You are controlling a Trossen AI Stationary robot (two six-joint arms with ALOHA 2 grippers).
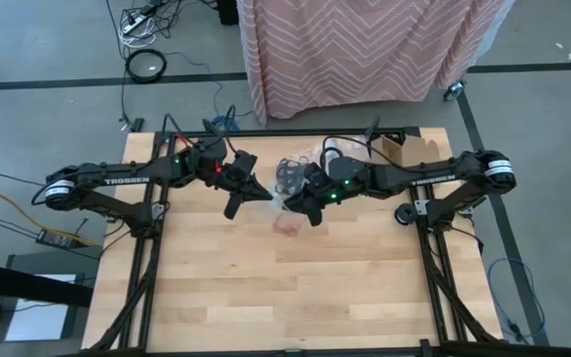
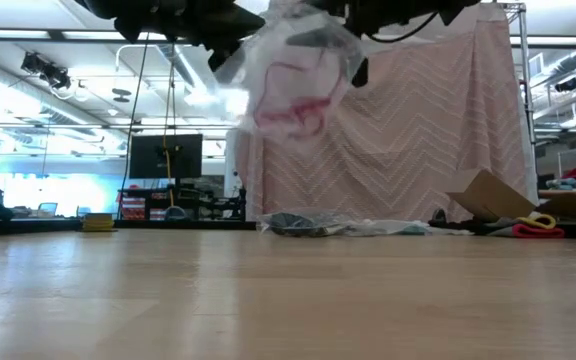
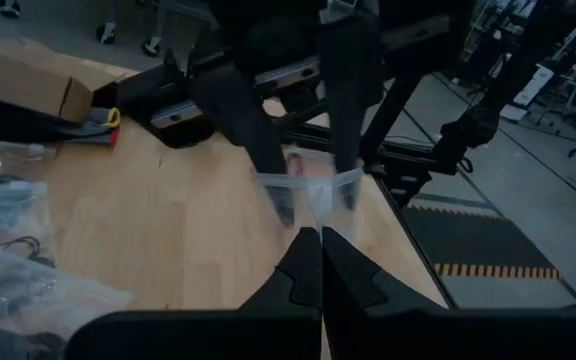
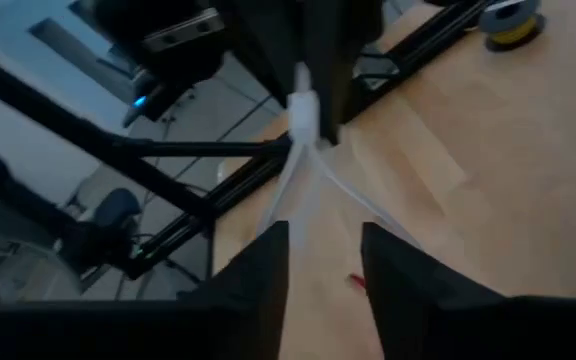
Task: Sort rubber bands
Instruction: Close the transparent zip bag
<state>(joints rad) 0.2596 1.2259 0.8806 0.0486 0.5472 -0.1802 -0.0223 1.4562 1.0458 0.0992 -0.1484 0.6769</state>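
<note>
Hanging above the table between the two arms, a clear bag held red bands in its lower part. The left gripper was clamped shut on one edge of the bag mouth. The right gripper stood with its jaws partly apart, inside the bag mouth, spreading it open. In the high view, a small red patch showed on the table below the grippers, likely bands, though it could not be told whether they lay loose or inside the hanging bag. More bags with dark bands lay at the far side of the table, near a cardboard box. Risks judged from this state: with only one firm grip, the bag could swing or tilt and spill bands; the thin film could slip from the closed jaws or tear under tension; spilled bands could scatter toward the other bags and mix colours.
</note>
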